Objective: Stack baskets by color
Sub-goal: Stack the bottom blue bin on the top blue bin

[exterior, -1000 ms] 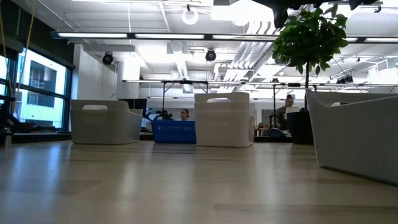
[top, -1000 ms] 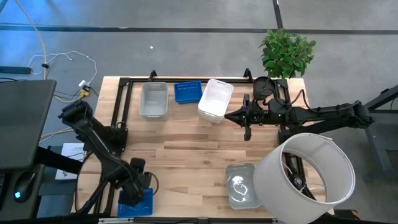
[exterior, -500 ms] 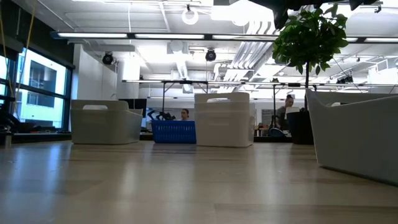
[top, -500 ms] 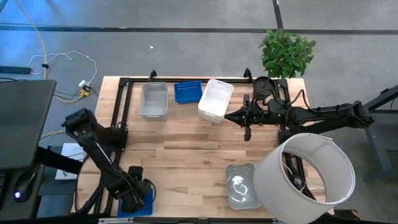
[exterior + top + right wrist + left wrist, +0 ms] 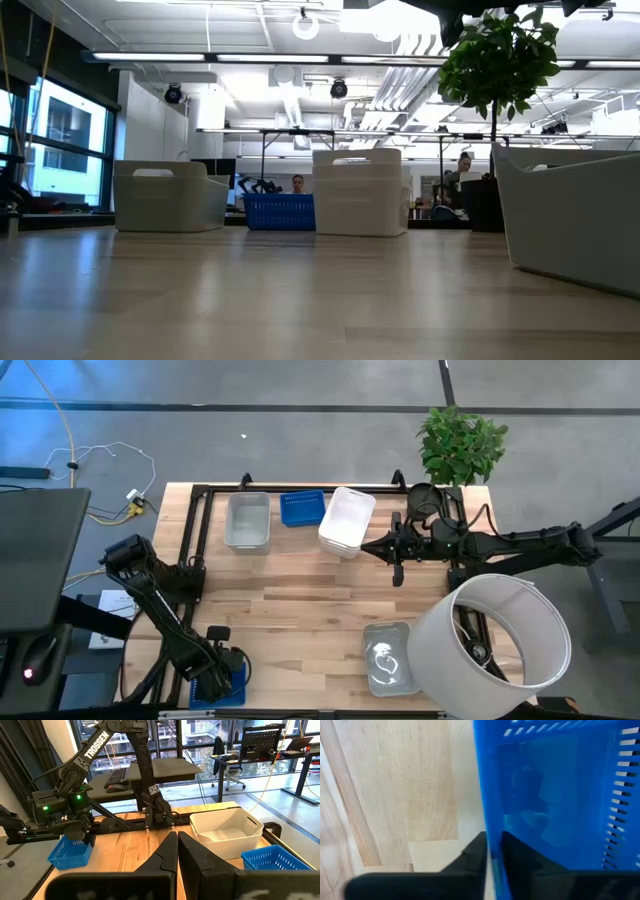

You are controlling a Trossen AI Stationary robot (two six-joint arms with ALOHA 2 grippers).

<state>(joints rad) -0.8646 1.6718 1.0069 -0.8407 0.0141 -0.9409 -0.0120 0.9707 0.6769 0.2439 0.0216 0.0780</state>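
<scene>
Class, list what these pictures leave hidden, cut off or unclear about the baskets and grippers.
- High view: the near blue basket is mostly covered by the left gripper.
- Left wrist view: that basket fills only about the right half of the picture, edges cut off.
- High view: the white cylinder overlaps the translucent basket.
- Low view: neither gripper shows.

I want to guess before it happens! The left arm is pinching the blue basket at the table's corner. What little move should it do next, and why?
Probably lift it a little. The left gripper has its fingers either side of the blue basket wall at the near left corner, apparently gripping. The other blue basket sits at the far edge, so raising it first should clear the table before carrying it over to stack.
</scene>
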